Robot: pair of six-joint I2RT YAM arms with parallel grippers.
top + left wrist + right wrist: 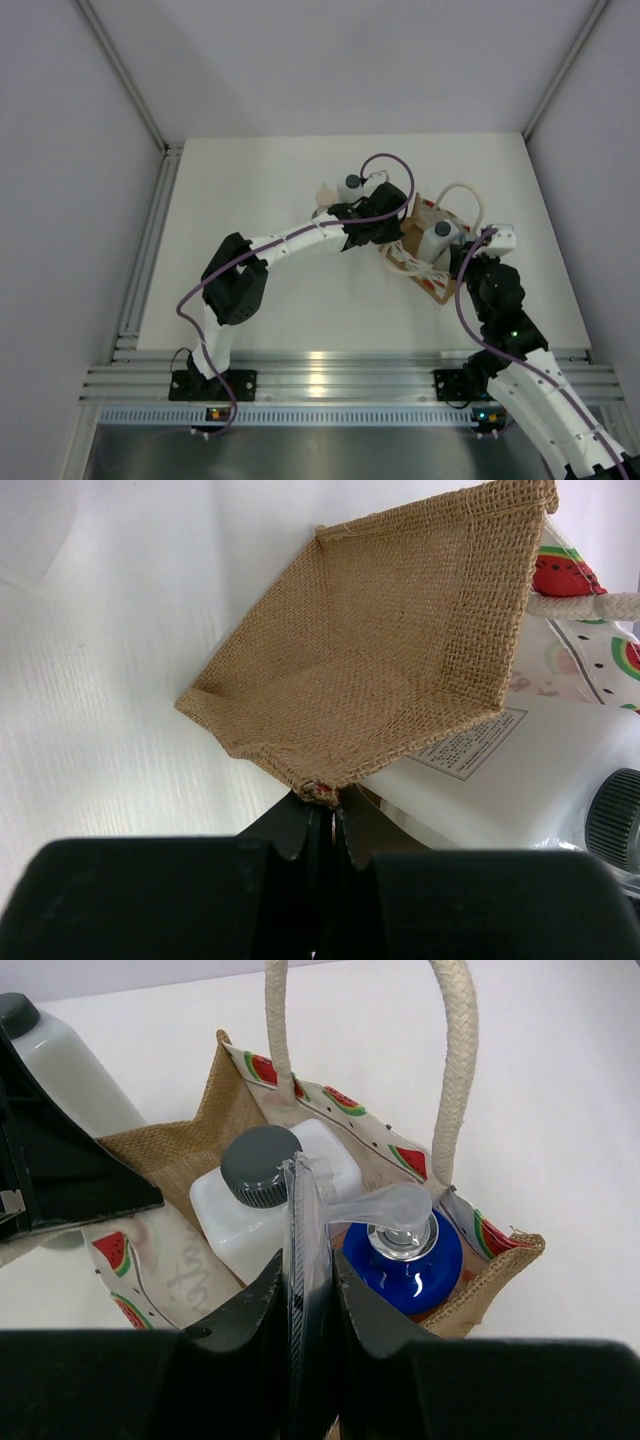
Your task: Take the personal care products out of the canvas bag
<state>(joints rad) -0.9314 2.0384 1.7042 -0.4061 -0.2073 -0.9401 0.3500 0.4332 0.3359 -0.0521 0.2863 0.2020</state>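
canvas bag (pixel 175 1145), blue-capped bottle (pixel 400 1265) body hidden inside

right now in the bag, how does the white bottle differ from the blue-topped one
The white bottle has a dark ribbed screw cap; the blue-topped bottle has a clear pump. The white bottle is boxy; the blue-topped bottle's top is round. Both sit in the bag, tops showing.
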